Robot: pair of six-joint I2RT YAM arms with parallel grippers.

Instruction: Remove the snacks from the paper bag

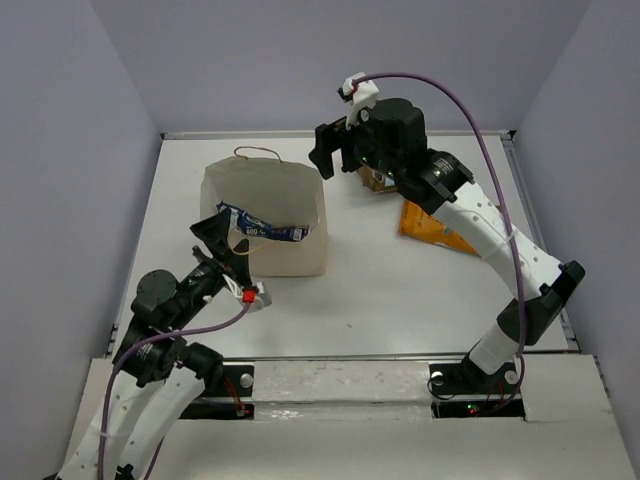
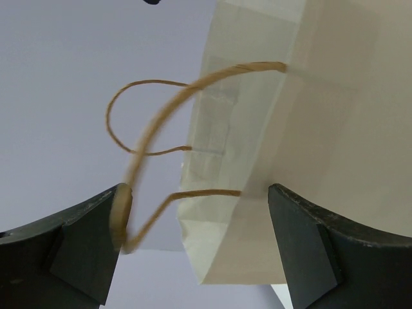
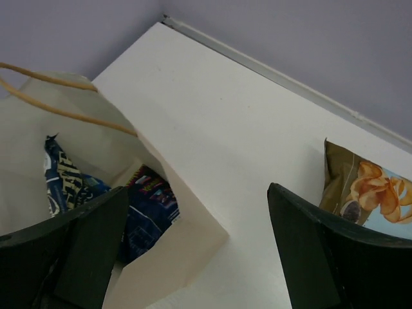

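Snack bags: four small shiny chip bags in all.
Still inside: two. The blue bag with white letters (image 1: 268, 231) lies inside the paper bag. The dark purple-blue bag (image 3: 151, 209) lies deeper down, just beside it.
Already out: two. The orange bag (image 1: 432, 227) lies flat on the table (image 1: 380, 290), over on the right. The light blue and brown bag (image 3: 367, 193) lies near it, closer to the back wall.
Paper bag: one. The tan paper bag (image 1: 290, 258) stands up on the left half of the table with its top open.
Handles: two thin cord handles (image 2: 145, 116), one on each long side of the bag's top.
Arms: two, one on each side.
Left gripper: the left gripper (image 1: 222, 240) sits at the near left corner of the paper bag. Its two fingers are spread wide. The bag's top edge and the near handle hang between them. The cord touches one finger (image 2: 119, 215), but nothing is pinched.
Right gripper: the right gripper (image 1: 337, 155) is up in the air, to the right of the paper bag and over the table. Its two fingers are spread wide too, and it holds nothing. From its own camera you can look down into the bag on one side and see the light blue and brown bag on the other.
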